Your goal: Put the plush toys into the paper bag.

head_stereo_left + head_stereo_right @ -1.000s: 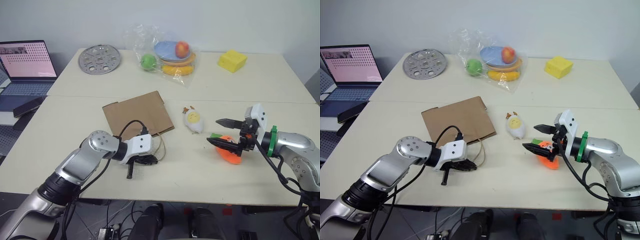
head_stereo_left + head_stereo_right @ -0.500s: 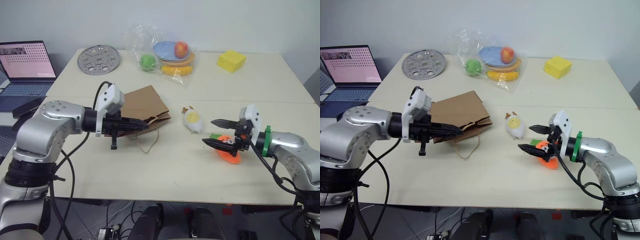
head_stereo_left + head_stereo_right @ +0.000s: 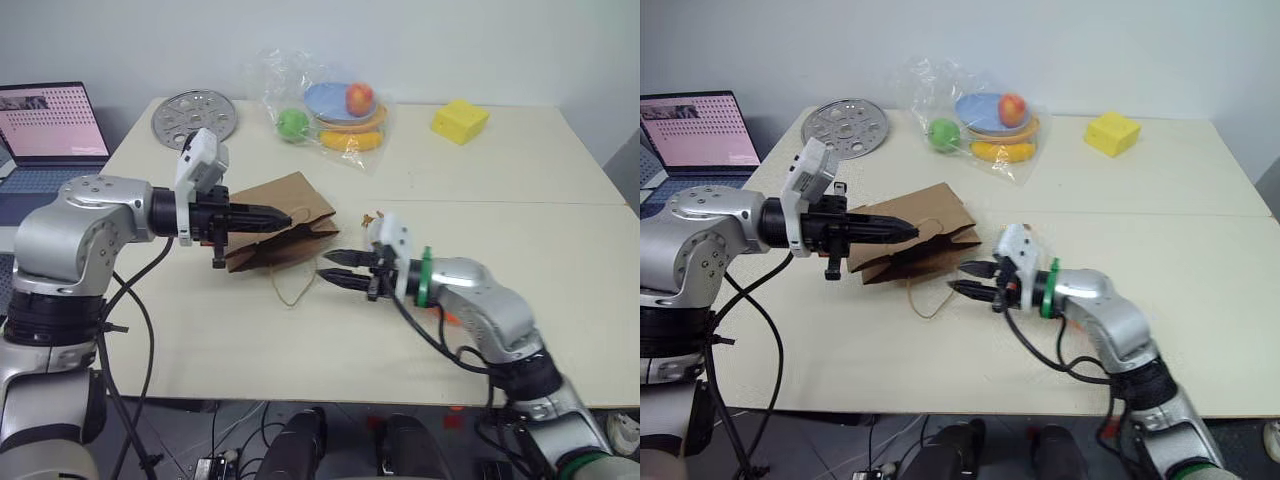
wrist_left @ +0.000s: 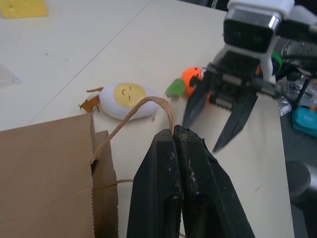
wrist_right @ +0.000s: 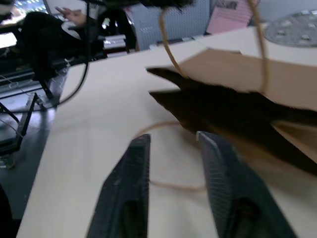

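Your left gripper [image 3: 275, 214] is clamped on one handle of the paper bag [image 3: 285, 205], lifting its mouth off the table. Your right gripper [image 3: 335, 270], fingers slightly apart and empty, points at the lower handle [image 3: 290, 290]; both toys lie behind it.
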`<act>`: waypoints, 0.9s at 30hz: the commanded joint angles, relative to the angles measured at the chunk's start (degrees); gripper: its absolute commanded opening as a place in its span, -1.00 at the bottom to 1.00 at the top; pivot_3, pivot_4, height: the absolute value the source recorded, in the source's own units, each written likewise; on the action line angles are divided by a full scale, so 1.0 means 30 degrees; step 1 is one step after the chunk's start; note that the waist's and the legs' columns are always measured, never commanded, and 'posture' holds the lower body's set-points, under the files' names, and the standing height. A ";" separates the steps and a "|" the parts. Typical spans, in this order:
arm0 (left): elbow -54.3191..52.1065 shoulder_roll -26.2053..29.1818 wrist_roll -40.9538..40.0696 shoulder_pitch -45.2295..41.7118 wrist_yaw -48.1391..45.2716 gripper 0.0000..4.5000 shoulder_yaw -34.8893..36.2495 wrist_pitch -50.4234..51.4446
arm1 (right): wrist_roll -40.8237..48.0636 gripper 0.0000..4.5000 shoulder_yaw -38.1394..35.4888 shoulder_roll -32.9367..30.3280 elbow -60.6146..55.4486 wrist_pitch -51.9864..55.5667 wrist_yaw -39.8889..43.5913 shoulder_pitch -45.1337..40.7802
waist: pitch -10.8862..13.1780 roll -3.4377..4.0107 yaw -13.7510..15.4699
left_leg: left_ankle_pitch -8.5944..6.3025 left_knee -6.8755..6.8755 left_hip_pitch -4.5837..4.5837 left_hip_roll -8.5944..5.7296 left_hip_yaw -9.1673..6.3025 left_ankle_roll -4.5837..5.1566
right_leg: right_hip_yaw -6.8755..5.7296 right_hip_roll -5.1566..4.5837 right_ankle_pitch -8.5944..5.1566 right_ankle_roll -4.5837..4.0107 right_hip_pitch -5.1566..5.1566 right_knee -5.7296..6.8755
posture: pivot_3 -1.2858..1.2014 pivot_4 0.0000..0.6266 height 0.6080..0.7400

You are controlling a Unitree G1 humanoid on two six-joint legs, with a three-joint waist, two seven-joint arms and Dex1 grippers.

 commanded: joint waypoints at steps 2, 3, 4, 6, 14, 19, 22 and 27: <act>-0.0361 -0.0321 -0.0308 -0.0567 0.0598 -1.00 0.0577 -0.0219 | -0.1668 -0.98 0.0355 0.2345 0.2559 -0.1822 -0.1868 -0.1140 | -0.0005 -0.0008 -0.0063 | 0.0004 0.0000 0.0005 0.0000 -0.0007 -0.0006 | 0.0002 0.0009 0.0005 0.0005 0.0000 0.0000 | 0.03 -0.52 1.00; -0.0383 -0.0432 -0.0459 -0.0609 0.0746 -1.00 0.0718 -0.0111 | -0.2342 -0.98 0.0500 0.2862 0.3683 -0.2390 -0.2341 -0.1401 | -0.0006 -0.0009 -0.0082 | 0.0008 0.0001 0.0012 0.0000 -0.0007 -0.0013 | 0.0004 0.0015 0.0008 0.0006 0.0001 0.0002 | 0.03 -0.52 1.00; -0.0436 -0.0504 -0.0533 -0.0612 0.0856 -1.00 0.0821 -0.0096 | -0.2933 -0.98 0.0569 0.3422 0.4969 -0.2913 -0.2894 -0.1679 | -0.0006 -0.0009 -0.0106 | 0.0015 0.0001 0.0015 -0.0001 -0.0009 -0.0021 | 0.0007 0.0018 0.0012 0.0007 0.0001 0.0007 | 0.03 -0.52 1.00; -0.0596 -0.0544 -0.0617 -0.0502 0.1034 -1.00 0.0958 -0.0161 | -0.4007 -0.98 0.0566 0.4482 0.7514 -0.4104 -0.4119 -0.2226 | -0.0006 -0.0010 -0.0161 | 0.0030 0.0001 0.0021 -0.0001 -0.0016 -0.0044 | 0.0010 0.0031 0.0025 -0.0002 0.0000 0.0015 | 0.03 -0.52 1.00; -0.0808 -0.0675 -0.1635 -0.0355 0.2375 -1.00 0.2292 0.0361 | -0.6642 -0.98 0.0826 0.6932 1.1952 -0.5577 -0.6647 -0.3323 | -0.0006 -0.0009 -0.0233 | 0.0127 -0.0021 0.0031 0.0112 -0.0064 -0.0218 | 0.0054 0.0201 0.0094 -0.0098 -0.0023 0.0025 | 0.03 -0.52 1.00; -0.0059 -0.0024 -0.1217 -0.0212 0.2819 -1.00 0.3206 -0.0453 | -0.8028 -0.98 0.1768 0.6857 1.2256 -0.5200 -0.6609 -0.2687 | -0.0006 -0.0009 -0.0228 | 0.0152 -0.0043 0.0048 0.0208 -0.0117 -0.0269 | 0.0038 0.0318 0.0148 -0.0190 -0.0050 0.0034 | 0.03 -0.52 1.00; 0.0226 0.0053 -0.0879 -0.0312 0.3286 -1.00 0.3449 -0.1013 | -0.8168 -0.98 0.1814 0.6669 1.2037 -0.4740 -0.6177 -0.2426 | -0.0006 -0.0008 -0.0218 | 0.0169 -0.0043 0.0053 0.0229 -0.0119 -0.0292 | 0.0040 0.0342 0.0171 -0.0215 -0.0148 0.0040 | 0.03 -0.52 1.00; 0.3508 -0.0303 0.0808 -0.3171 0.6032 -1.00 0.4687 -0.4422 | -0.8594 -0.98 0.1542 0.6417 1.2098 -0.4123 -0.6358 -0.2560 | -0.0019 -0.0031 -0.0148 | 0.0199 -0.0042 0.0055 0.0241 -0.0145 -0.0335 | 0.0031 0.0373 0.0223 -0.0214 -0.0158 0.0040 | 0.03 -0.52 1.00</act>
